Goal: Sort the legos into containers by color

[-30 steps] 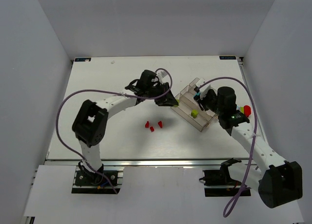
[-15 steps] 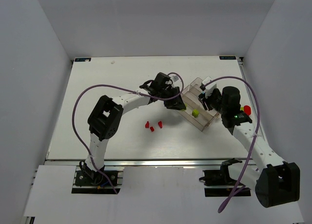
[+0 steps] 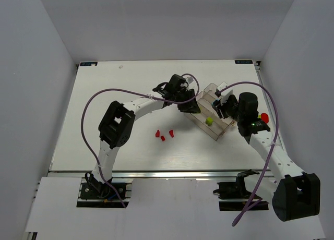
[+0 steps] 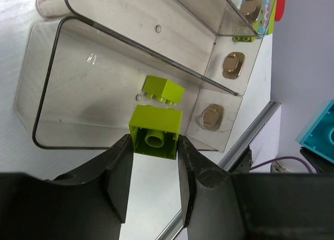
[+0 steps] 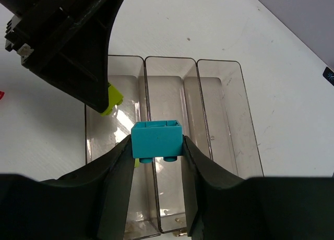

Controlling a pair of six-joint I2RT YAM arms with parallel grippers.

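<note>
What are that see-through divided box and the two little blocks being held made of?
The clear divided rectangular tray looks like thin hard plastic: see-through glossy walls, faint scuffs. The yellow-green brick in the left gripper and the cyan brick in the right gripper are probably opaque moulded plastic: smooth faces, crisp edges.

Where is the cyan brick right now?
In the right wrist view, the cyan brick sits centre frame, pinched in the right claw, over the clear tray.

Left arm (image 3: 136,107) and right arm (image 3: 269,148): white links, black joint housings. A purple cable (image 3: 244,83) loops along each. Left gripper (image 4: 154,148) and right gripper (image 5: 156,148): matte black, curved fingers (image 4: 119,182). Small green light (image 3: 254,124) on right arm.
</note>
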